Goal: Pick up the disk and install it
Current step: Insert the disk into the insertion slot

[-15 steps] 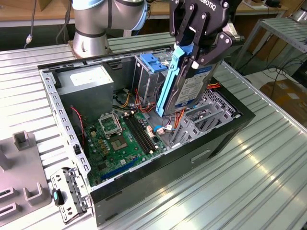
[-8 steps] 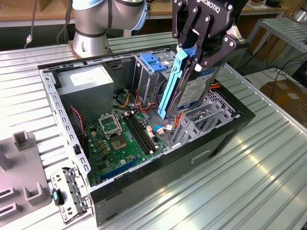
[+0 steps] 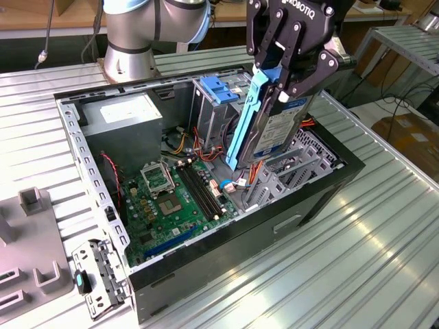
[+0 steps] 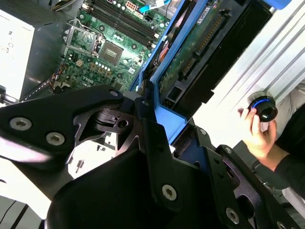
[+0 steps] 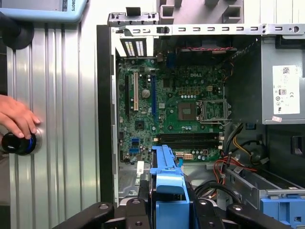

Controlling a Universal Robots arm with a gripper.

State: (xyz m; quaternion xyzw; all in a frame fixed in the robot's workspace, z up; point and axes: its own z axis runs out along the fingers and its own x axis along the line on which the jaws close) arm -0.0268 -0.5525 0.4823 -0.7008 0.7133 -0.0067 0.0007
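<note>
My gripper is shut on the disk, a silver hard drive with a white label and blue side rails. I hold it upright on edge above the open computer case. Its lower end hangs just over the metal drive bay at the case's front. In the second wrist view the disk shows its green circuit side framed by a blue rail, with a black finger pressed on the rail. The disk's blue rail sticks out between my fingers in the first wrist view, above the motherboard.
A grey power-supply box and a tall cage with a blue top stand at the back of the case. Cables lie beside the bay. A person's hand rests on a black knob on the ribbed table. Grey fixtures sit at the exterior view's left.
</note>
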